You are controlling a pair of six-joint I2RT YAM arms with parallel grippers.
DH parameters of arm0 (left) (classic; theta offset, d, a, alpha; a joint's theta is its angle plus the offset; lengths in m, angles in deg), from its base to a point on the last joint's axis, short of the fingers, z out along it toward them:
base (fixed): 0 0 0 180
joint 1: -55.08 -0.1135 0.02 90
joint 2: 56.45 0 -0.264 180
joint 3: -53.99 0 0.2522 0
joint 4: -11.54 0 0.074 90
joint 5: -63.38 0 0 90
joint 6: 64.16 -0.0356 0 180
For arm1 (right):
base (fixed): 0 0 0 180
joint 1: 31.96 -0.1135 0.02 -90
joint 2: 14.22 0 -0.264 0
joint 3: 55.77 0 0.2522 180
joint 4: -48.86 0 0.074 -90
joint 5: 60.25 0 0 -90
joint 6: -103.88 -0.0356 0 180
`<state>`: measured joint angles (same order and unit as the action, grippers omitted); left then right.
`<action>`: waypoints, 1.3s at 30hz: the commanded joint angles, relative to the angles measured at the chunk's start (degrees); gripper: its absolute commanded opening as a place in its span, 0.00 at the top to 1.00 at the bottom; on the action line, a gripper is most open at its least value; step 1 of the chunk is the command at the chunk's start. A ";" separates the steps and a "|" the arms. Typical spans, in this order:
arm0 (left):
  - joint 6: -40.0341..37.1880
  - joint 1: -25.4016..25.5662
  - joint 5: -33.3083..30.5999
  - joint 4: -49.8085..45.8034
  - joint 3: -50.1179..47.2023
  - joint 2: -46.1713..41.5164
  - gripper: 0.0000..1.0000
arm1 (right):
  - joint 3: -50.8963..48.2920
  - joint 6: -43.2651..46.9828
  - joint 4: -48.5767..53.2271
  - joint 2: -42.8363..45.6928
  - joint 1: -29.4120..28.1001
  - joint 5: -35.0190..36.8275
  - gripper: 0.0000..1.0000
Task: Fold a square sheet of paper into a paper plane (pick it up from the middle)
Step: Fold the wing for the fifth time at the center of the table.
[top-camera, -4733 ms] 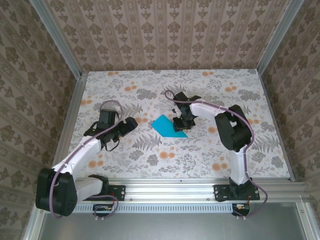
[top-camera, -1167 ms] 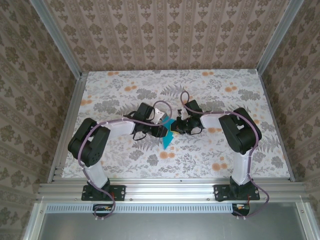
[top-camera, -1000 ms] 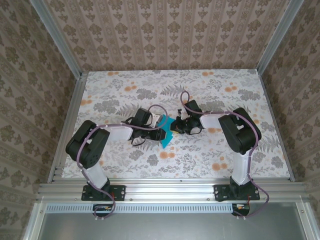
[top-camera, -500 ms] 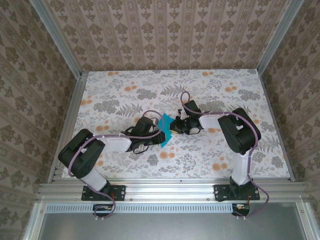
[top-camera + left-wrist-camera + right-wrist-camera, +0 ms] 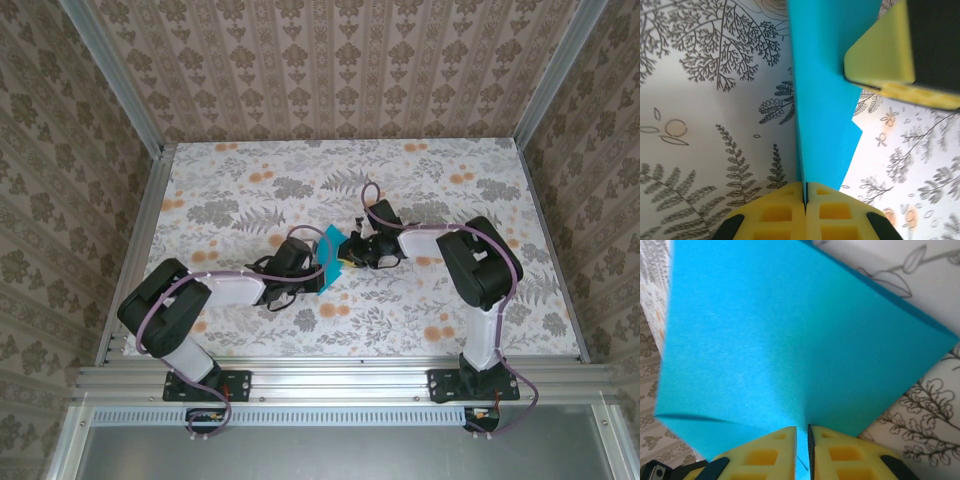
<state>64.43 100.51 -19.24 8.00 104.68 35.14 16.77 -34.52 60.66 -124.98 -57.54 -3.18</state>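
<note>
The square sheet of paper, bright cyan-blue and folded into a smaller creased shape, stands on edge above the middle of the table, between the two grippers. My left gripper reaches in from the left. In the left wrist view its yellow pads are pressed tight on the sheet's lower edge, so the left gripper is shut on it. My right gripper is at the opposite side, not gripping it. In the right wrist view the right gripper has its jaws a thin slit apart, with the paper running through.
The floral-patterned table spreads out on all sides of the paper. Patterned walls and aluminium frame posts close it in at the left, back and right. One yellow right fingertip shows close above the sheet in the left wrist view.
The paper lay flat under the right gripper with the left arm far off. It is now lifted, and the left gripper has come in and shut on its edge within the last second.
</note>
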 commanded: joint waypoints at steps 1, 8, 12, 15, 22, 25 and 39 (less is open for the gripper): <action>-10.71 0.53 -2.79 -4.50 1.82 -0.19 0.98 | -0.39 0.08 0.99 5.60 1.36 1.03 0.81; -22.61 0.61 -3.51 -2.78 1.38 1.01 0.99 | -0.79 -4.90 3.84 10.01 2.94 3.25 0.63; -28.29 0.96 -4.22 -1.03 0.38 1.00 1.00 | -0.69 -13.13 3.73 9.39 3.78 3.03 0.53; -32.31 1.30 -5.46 -0.46 -0.01 1.56 1.00 | 0.25 -17.19 2.76 8.85 3.63 1.79 0.47; -36.99 2.30 -8.01 -0.25 0.82 4.07 1.00 | 5.95 -19.26 10.02 6.33 0.87 1.76 0.39; -37.61 3.03 -9.00 -0.36 1.16 4.41 1.00 | 8.55 -19.21 13.87 4.66 -0.35 2.69 0.39; -39.07 4.87 -12.68 -1.15 2.00 4.72 1.00 | 18.49 -14.20 28.39 -1.96 -3.12 6.45 0.53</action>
<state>27.03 104.94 -30.50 10.25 105.82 38.00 33.03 -50.37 82.67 -126.02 -60.40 1.13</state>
